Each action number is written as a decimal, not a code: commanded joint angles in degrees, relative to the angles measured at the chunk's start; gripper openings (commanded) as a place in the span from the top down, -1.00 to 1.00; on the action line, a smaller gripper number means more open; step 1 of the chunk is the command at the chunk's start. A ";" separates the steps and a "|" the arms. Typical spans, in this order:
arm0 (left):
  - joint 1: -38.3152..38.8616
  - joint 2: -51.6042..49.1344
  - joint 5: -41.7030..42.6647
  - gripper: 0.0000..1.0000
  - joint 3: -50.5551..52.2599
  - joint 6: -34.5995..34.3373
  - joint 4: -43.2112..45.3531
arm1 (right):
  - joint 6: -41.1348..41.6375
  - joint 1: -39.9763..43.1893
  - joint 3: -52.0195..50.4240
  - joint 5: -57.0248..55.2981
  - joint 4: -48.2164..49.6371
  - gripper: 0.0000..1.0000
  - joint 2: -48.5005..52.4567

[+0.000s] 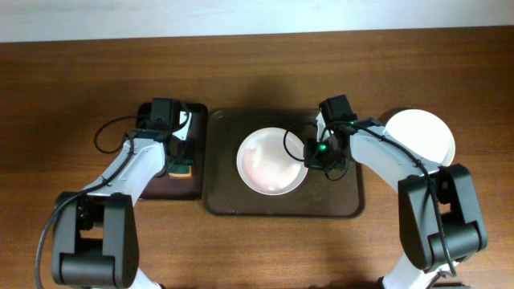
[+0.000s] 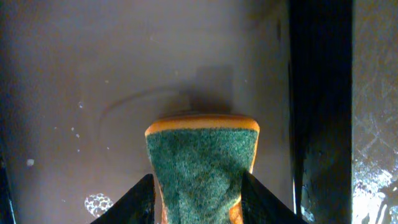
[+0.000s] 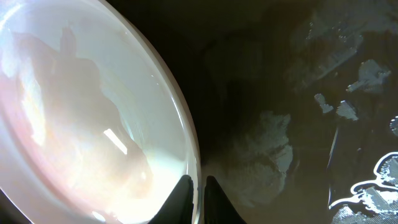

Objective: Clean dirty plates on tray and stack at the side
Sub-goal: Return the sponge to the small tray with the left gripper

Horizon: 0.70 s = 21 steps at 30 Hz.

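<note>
A white plate (image 1: 271,160) with a faint pink film lies on the large dark brown tray (image 1: 281,207). My right gripper (image 1: 313,154) is shut on its right rim; in the right wrist view the fingers (image 3: 198,193) pinch the plate's edge (image 3: 93,124). Another white plate (image 1: 422,135) sits on the tabletop at the right. My left gripper (image 1: 183,164) is partly open at a green-and-orange sponge (image 2: 202,165) over the small black tray (image 1: 173,186). A third plate is not in view.
The small black tray (image 2: 93,81) lies left of the brown tray, its surface damp with a few foam specks. Wet patches (image 3: 267,155) mark the brown tray floor beside the plate. Wood-grain tabletop (image 1: 80,80) surrounds both trays.
</note>
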<state>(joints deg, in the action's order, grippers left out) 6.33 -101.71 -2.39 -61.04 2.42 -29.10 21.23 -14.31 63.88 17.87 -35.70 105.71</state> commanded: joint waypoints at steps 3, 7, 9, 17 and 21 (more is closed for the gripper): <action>-0.22 -5.07 -0.44 0.17 0.26 0.66 1.25 | 0.26 -0.31 -0.13 -0.52 -0.07 0.81 0.42; -0.22 -5.68 -0.46 1.00 -0.09 0.66 2.36 | 0.26 -0.31 -0.13 -0.52 -0.26 0.81 0.42; -0.22 -4.42 -0.48 1.00 -1.66 0.66 2.29 | 0.26 -0.31 -0.13 -0.52 -0.46 0.80 0.42; -0.20 -2.40 -0.37 0.10 -2.16 0.66 -9.11 | 0.26 -0.31 -0.13 -0.52 -0.48 0.81 0.42; -0.11 -2.40 -0.39 1.00 -2.03 0.66 -9.11 | 0.26 -0.31 -0.13 -0.52 -0.70 0.81 0.42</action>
<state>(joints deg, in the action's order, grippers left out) 6.35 -105.69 -2.42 -62.85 2.81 -38.15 21.26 -14.31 63.88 17.87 -36.16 105.71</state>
